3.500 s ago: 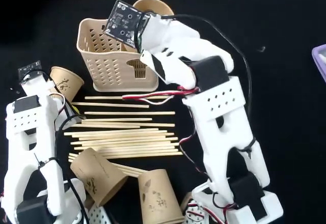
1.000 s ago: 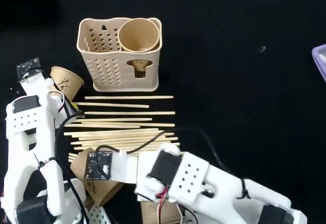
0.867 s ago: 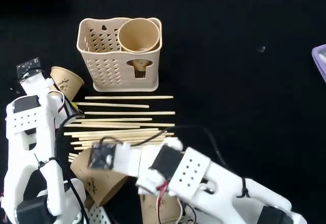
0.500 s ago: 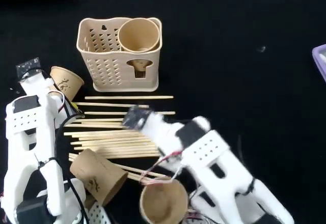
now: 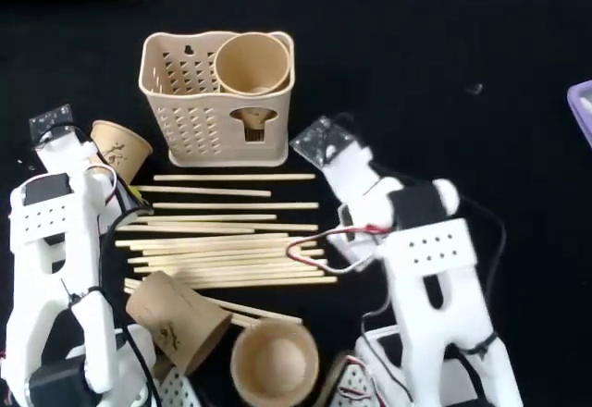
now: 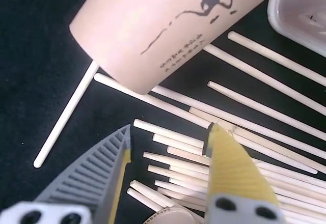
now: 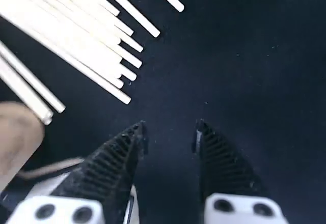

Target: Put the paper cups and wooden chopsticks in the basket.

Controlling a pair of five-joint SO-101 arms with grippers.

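— One paper cup (image 5: pixel 252 63) upright inside the basket (image 5: pixel 185 125); three loose cups (image 5: pixel 275 363) on the table (image 5: pixel 481 148).
— Wooden chopsticks (image 5: pixel 222 245)?
— Flat in front of the basket.
— Jaws?
— Spread on the left gripper (image 6: pixel 169 132), above chopsticks; spread on the right gripper (image 7: pixel 170 127) too, pinching nothing.

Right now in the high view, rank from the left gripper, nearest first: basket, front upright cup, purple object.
1. basket, farther back on the table.
2. front upright cup, at the near edge between the arm bases.
3. purple object, far right edge.
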